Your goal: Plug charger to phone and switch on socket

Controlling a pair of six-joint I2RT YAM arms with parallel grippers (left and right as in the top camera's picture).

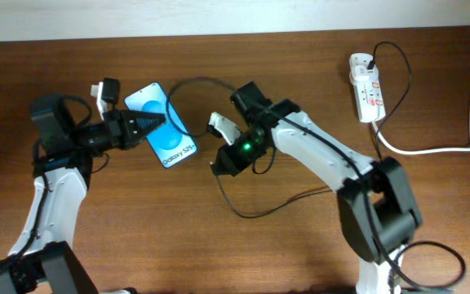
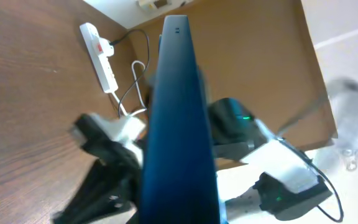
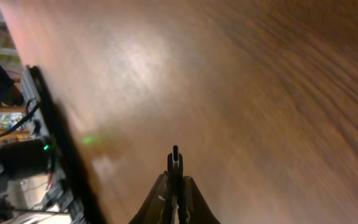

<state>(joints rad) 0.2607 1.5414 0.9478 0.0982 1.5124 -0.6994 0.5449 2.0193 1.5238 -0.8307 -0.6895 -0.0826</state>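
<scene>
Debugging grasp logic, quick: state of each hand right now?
Left hand: closed on the slim blue-screened smartphone.
Right hand: closed on the thin black charger cable's connector tip.

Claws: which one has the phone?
The left claw: it is shut on the blue-screened phone, seen edge-on in its wrist view. The right claw grips only the thin black tip of the charger.

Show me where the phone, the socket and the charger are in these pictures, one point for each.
phone [image 1: 172,140]: overhead view, on the blue screen.
socket [image 1: 368,90]: overhead view, on the middle of the white strip.
charger [image 3: 175,158]: right wrist view, on the thin connector tip.
</scene>
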